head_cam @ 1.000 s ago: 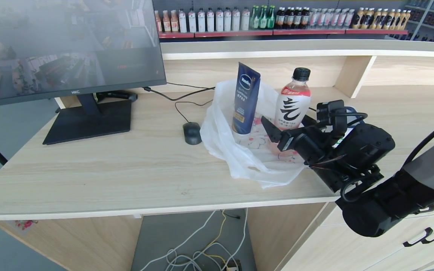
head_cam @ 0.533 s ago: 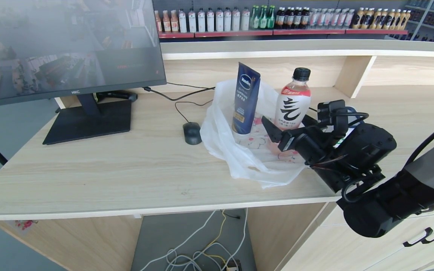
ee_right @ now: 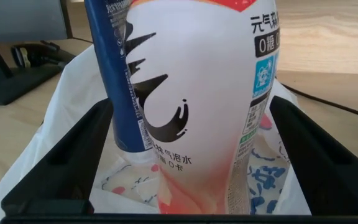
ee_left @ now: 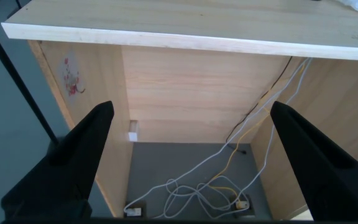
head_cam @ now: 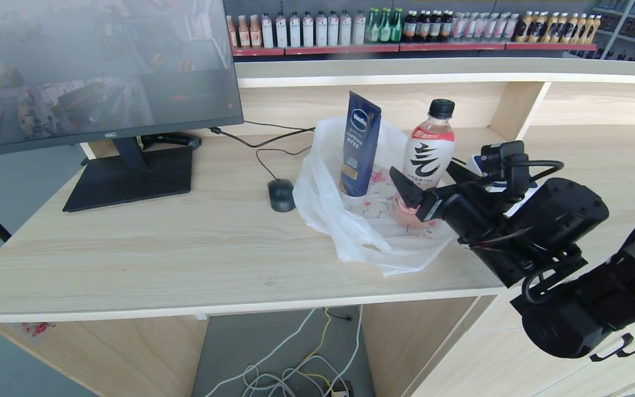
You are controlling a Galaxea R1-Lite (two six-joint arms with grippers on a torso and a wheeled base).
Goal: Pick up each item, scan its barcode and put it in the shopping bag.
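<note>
A white-and-pink drink bottle (head_cam: 429, 151) with a black cap stands upright in the white plastic shopping bag (head_cam: 350, 231) on the counter. A dark blue tube (head_cam: 359, 144) stands beside it in the same bag. My right gripper (head_cam: 422, 172) is open at the bottle's lower half, one finger on each side and neither pressing it. In the right wrist view the bottle (ee_right: 197, 106) stands between the spread fingers of the right gripper (ee_right: 194, 165), with the blue tube (ee_right: 114, 74) behind it. My left gripper (ee_left: 191, 155) hangs open below the counter's front edge, holding nothing.
A monitor (head_cam: 97, 71) on a black stand occupies the counter's left, with a black mouse (head_cam: 281, 194) and cables between it and the bag. A blue-and-white item (head_cam: 478, 161) lies partly hidden behind my right arm. Cables (ee_left: 210, 186) lie on the floor under the counter.
My right arm has moved only slightly, its open gripper still around the bottle. The bottle and tube stay standing in the bag.
</note>
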